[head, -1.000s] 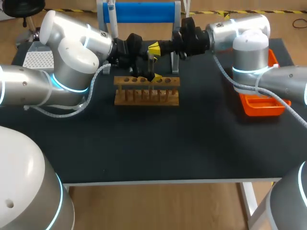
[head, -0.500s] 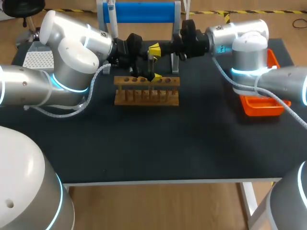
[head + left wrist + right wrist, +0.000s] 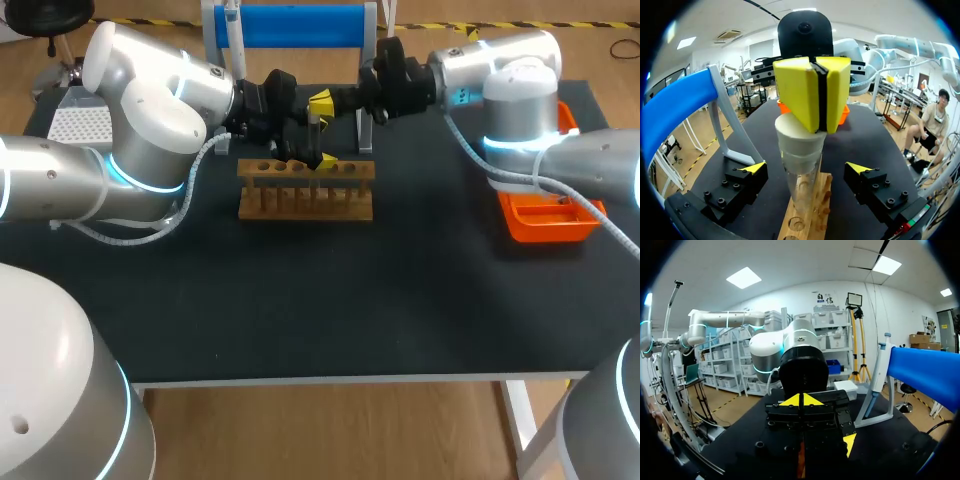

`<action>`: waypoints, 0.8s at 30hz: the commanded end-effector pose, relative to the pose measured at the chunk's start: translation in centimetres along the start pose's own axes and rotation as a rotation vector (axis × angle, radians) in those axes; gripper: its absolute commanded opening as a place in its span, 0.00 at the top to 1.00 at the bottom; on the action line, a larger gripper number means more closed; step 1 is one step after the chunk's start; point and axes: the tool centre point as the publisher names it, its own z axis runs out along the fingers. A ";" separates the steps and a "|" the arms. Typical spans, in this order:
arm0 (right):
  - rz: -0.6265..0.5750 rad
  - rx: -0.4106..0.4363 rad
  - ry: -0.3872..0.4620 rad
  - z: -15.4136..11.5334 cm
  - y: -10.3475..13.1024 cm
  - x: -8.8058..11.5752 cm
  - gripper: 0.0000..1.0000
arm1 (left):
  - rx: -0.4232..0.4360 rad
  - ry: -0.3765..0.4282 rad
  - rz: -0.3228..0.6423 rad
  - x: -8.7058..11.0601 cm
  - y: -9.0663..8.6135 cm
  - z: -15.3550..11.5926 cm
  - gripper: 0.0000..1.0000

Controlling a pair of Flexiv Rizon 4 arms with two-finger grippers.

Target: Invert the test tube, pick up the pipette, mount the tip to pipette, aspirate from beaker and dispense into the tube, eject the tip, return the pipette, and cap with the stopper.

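Your left pincer (image 3: 806, 168) is gaping wide, tube (image 3: 802, 187) standing between fingers, untouched. Your right pincer (image 3: 812, 95), fingers closed together, is sitting atop stopper (image 3: 799, 145).

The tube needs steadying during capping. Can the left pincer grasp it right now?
Probably yes: the test tube stands between the open fingers of the left pincer, with the right pincer higher up, on the stopper.

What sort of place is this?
Probably a laboratory bench: a wooden rack holds a stoppered tube, and a pipette rests on a blue stand behind it.
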 end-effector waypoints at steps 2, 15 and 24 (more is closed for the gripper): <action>-0.052 -0.062 -0.002 -0.3 0.3 0.5 1.00 | -0.002 0.001 -0.001 -0.1 0.0 0.0 0.00; -0.126 -0.104 -0.089 -4.4 2.7 0.6 0.53 | -0.002 0.001 -0.001 -0.1 0.0 0.0 0.00; -0.090 0.023 -0.158 -8.2 0.0 0.5 0.00 | -0.002 0.001 -0.001 -0.1 0.0 0.0 0.00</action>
